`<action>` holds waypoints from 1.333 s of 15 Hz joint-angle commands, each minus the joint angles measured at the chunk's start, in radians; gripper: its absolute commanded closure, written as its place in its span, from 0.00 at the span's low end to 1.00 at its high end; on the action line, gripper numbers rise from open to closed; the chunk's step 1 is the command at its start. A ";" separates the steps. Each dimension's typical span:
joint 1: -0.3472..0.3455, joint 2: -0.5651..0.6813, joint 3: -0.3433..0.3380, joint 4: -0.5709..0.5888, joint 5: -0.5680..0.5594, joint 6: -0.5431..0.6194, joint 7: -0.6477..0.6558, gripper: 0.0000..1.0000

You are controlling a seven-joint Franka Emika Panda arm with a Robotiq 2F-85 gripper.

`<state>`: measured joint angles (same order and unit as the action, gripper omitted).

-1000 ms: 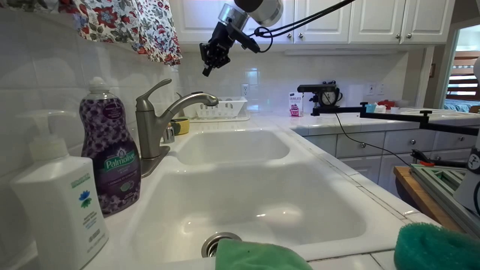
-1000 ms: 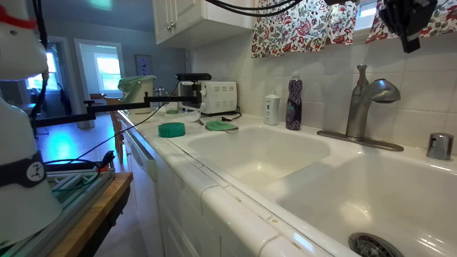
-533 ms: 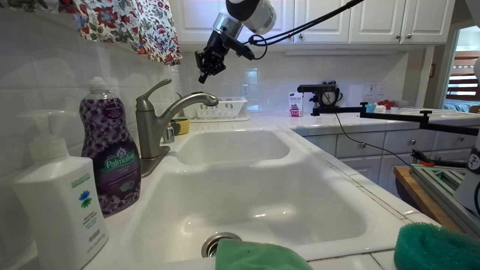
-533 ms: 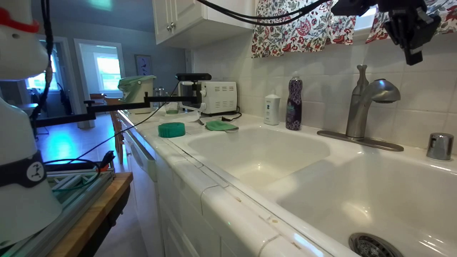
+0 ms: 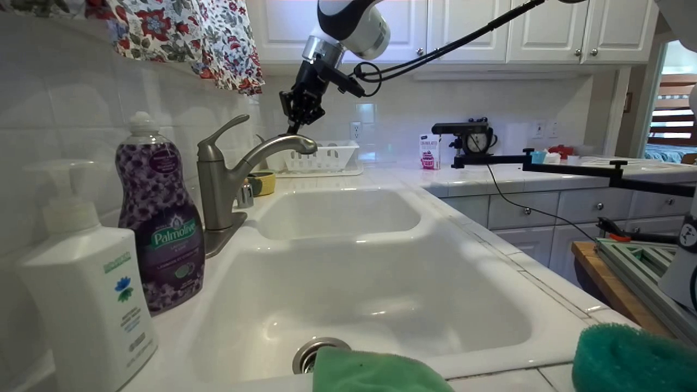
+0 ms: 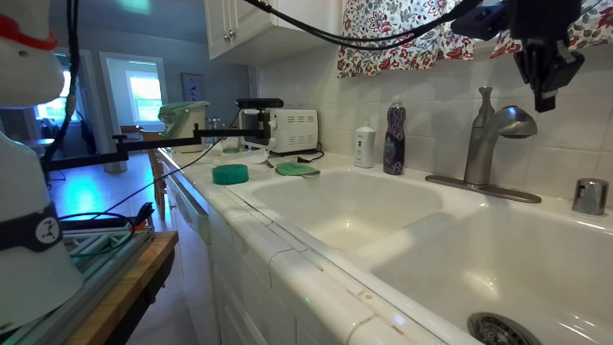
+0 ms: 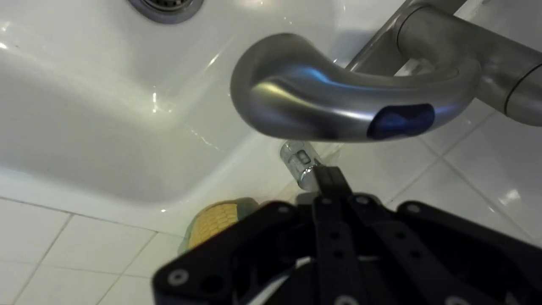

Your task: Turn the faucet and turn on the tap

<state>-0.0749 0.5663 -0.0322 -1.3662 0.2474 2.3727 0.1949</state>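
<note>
The silver-grey faucet [image 5: 215,188] stands behind the double sink; it also shows in an exterior view [image 6: 481,143] and in the wrist view [image 7: 322,97]. Its slim lever [image 5: 226,129] points up over the body, and its spout [image 5: 277,146] reaches over the sink. No water shows. My gripper [image 7: 332,180] is shut, its black fingertips together with nothing between them. In the wrist view the tips sit just short of the spout's side, with a gap. In both exterior views my gripper [image 5: 293,128] hangs beside the spout's end [image 6: 519,122], at about its height, away from the lever.
A purple soap bottle [image 5: 163,228] and a white pump dispenser [image 5: 90,294] stand beside the faucet. A chrome cap [image 6: 590,196] stands on the sink rim. A yellow sponge [image 7: 214,222] lies near the gripper. A white dish rack [image 5: 326,157] stands behind. A flowered curtain [image 6: 407,38] hangs above.
My gripper has moved down beside the spout, shifting slightly left in the first exterior view. The faucet and its lever have not moved.
</note>
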 commanded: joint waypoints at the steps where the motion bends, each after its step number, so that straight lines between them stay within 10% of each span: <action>1: -0.019 0.063 0.016 0.096 0.021 -0.074 0.022 1.00; 20: -0.010 0.054 0.035 0.143 0.032 -0.290 0.058 1.00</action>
<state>-0.0809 0.6283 -0.0084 -1.2309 0.2655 2.1532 0.2404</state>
